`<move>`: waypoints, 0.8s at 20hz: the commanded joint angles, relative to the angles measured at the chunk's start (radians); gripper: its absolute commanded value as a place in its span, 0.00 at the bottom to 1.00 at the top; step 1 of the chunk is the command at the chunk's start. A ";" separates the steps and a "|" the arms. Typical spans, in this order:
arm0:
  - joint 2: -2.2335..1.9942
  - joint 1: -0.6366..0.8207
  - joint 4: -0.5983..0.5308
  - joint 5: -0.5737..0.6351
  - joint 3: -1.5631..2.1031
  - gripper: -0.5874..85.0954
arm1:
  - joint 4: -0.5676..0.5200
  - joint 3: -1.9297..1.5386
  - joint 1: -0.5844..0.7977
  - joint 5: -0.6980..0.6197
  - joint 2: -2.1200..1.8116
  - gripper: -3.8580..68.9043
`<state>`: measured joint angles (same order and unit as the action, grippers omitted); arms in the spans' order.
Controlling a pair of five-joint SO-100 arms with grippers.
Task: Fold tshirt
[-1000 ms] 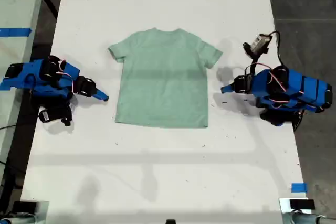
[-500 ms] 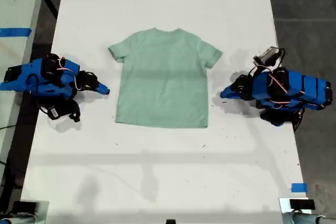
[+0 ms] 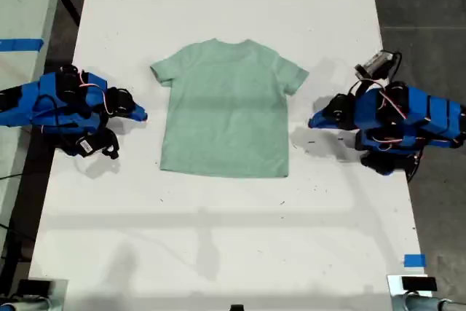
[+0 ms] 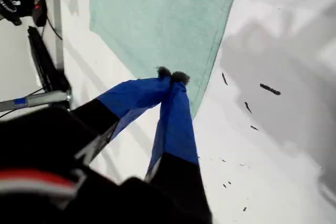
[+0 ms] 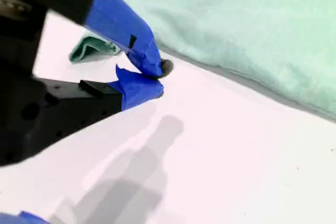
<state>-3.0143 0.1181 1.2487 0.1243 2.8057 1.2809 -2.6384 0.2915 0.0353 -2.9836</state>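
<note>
The tshirt lies flat and spread on the white table, neck toward the exterior view's top. It is pale mint green with both short sleeves out. My first gripper is at the exterior view's right, shut, a short way off the shirt's side edge. In the first wrist view its tips meet just above a corner of the tshirt. My second gripper is at the exterior view's left, shut and empty. In the second wrist view this gripper hovers over bare table beside the tshirt, near a sleeve.
A second pale table with a strip of blue tape stands past a dark gap at the exterior view's left. Another bit of blue tape marks the table near the exterior view's lower right. Dark floor lies beyond the table's right edge.
The second arm has drawn back and shifted toward the exterior view's top. The first arm dipped, then came back up a little. The tshirt has not moved.
</note>
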 commanded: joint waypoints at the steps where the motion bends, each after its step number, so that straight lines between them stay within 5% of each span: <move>1: 0.152 0.064 -0.006 0.057 -0.206 0.01 | 0.011 0.238 0.067 -0.117 0.219 0.04; 16: 1.088 0.485 0.308 0.506 -1.178 0.01 | 0.256 1.094 0.563 -0.764 1.014 0.04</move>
<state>-2.0080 0.5461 1.5186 0.5798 1.7702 1.5263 -1.6751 0.8069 -0.6688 -2.0233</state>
